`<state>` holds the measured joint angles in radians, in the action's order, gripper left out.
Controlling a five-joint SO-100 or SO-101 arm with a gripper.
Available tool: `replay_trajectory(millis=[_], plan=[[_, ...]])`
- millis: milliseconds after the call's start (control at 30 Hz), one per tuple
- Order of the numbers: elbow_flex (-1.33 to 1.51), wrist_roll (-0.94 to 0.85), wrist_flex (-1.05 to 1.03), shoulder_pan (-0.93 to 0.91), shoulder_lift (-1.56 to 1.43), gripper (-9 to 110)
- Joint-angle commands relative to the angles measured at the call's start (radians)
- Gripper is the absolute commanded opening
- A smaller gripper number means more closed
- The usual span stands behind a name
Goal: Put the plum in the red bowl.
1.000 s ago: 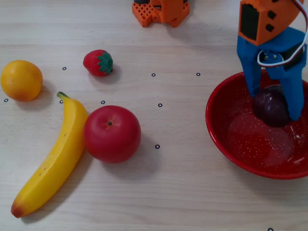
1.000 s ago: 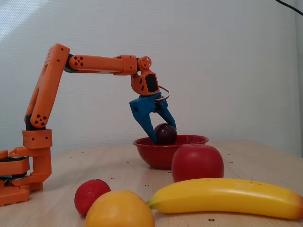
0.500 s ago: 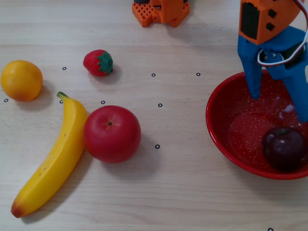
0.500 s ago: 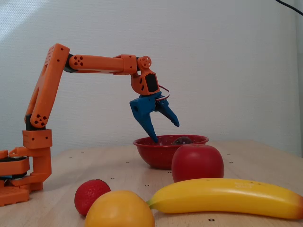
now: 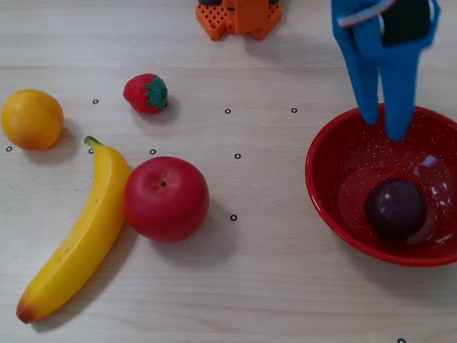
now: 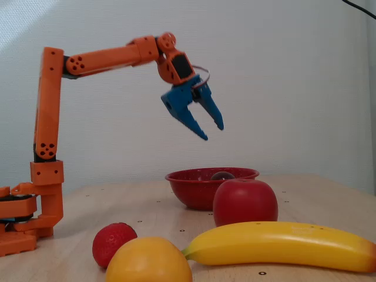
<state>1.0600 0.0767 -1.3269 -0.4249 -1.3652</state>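
Gripper point(image 6: 212, 130) hangs released at upper right of my frame, above the red bowl point(image 5: 335, 193), where I see the plum point(image 5: 395, 208) resting.

Pale wooden table point(image 5: 285, 300), red bowl point(image 5: 328, 193), apple point(image 5: 166, 199), banana point(image 5: 82, 236), orange point(image 5: 31, 119), strawberry point(image 5: 145, 93)

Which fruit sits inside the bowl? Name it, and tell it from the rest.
The small dark purple-maroon plum, alone in the speckled red bowl. The apple, banana, strawberry and orange lie on the table.
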Motion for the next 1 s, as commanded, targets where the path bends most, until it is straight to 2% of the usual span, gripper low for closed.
replay_trajectory(millis=[0, 100, 533, 967], plan=[[-0.012, -0.029, -0.041, 0.038, -0.14, 9], [0.017, -0.032, -0.074, 0.06, -0.201, 0], [0.426, -0.025, -0.075, 0.215, -0.606, 0], [1.106, 0.064, 0.164, 0.396, -1.146, 0]])
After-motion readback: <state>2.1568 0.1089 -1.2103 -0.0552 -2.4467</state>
